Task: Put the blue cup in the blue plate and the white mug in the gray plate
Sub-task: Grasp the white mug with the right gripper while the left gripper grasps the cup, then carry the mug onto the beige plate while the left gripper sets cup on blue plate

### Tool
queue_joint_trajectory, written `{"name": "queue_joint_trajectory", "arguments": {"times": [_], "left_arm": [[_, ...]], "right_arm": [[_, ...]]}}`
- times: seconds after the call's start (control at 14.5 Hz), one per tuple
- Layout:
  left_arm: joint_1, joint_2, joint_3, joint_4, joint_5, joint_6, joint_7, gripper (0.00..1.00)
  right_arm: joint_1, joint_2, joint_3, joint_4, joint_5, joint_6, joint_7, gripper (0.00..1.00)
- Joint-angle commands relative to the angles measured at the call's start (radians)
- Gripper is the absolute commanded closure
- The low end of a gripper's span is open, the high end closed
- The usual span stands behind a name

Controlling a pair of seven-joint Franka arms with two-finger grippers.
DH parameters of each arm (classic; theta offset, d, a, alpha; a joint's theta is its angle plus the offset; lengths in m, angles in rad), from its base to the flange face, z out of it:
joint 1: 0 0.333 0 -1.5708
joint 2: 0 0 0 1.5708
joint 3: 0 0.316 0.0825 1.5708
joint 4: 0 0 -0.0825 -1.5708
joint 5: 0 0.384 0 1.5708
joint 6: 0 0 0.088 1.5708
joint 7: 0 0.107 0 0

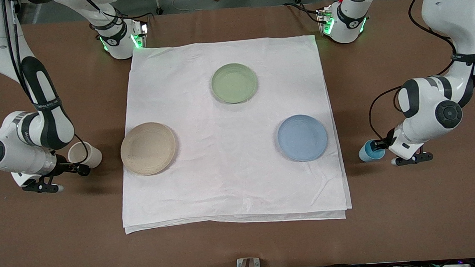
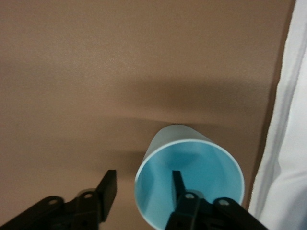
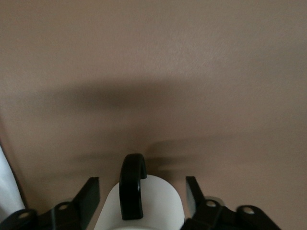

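A matte brown surface [image 1: 411, 205] carries a square white cloth [image 1: 233, 191], creased and doubled at its near edge, with three round shallow plates on it. The blue plate [image 1: 302, 137], dusty and matte, lies toward the left arm's end; the gray plate [image 1: 148, 148], tan with faint concentric rings, lies toward the right arm's end; a pale green plate [image 1: 234, 83] sits between them and farther from the camera. The blue cup [image 1: 369, 151], a small smooth handleless tumbler with a sky-blue inside, is off the cloth on the bare surface toward the left arm's end, tipped so its mouth faces the wrist camera. The left gripper [image 2: 144, 184] has one black finger [image 2: 178, 184] inside the cup and the other outside its wall, closing on the rim. The white mug [image 1: 84, 154], cream and cylindrical with a dark glossy loop handle [image 3: 132, 189], is off the cloth beside the gray plate, on the bare surface. The right gripper [image 3: 142, 194] straddles it with fingers spread on either side of its body; whether they touch it cannot be told.
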Motion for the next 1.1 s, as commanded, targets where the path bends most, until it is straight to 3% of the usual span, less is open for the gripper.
{"name": "queue_joint_trajectory", "arguments": {"times": [0.0,0.07,0.28,0.34,0.48,0.62,0.83,1.03], "left_arm": [[0.001,0.013,-0.002,0.026,-0.011,0.006,-0.002,0.95],[-0.002,0.007,-0.002,0.026,-0.011,0.003,-0.002,0.99],[-0.01,-0.05,-0.025,0.02,-0.011,-0.038,-0.002,1.0],[-0.008,-0.076,-0.056,0.023,-0.013,-0.082,-0.02,1.0],[-0.01,-0.113,-0.125,0.031,-0.011,-0.167,-0.147,1.0],[-0.007,-0.119,-0.197,0.029,-0.011,-0.19,-0.234,1.0],[-0.025,-0.101,-0.289,0.029,-0.011,-0.19,-0.354,1.0],[-0.086,-0.059,-0.294,0.028,-0.005,-0.181,-0.434,1.0]], "right_arm": [[-0.005,-0.019,0.008,-0.034,0.021,0.009,0.005,0.92],[-0.003,-0.019,0.007,-0.036,0.021,0.009,0.003,1.0],[0.014,-0.048,0.016,0.007,0.03,-0.116,0.061,1.0],[0.041,-0.086,0.019,0.044,0.036,-0.217,0.128,1.0],[0.102,-0.145,0.021,0.046,0.049,-0.277,0.227,1.0],[0.161,-0.183,0.031,-0.015,0.096,-0.261,0.284,1.0],[0.288,-0.191,0.041,-0.129,0.109,-0.111,0.385,1.0],[0.334,-0.168,0.041,-0.163,0.052,-0.017,0.385,1.0]]}}
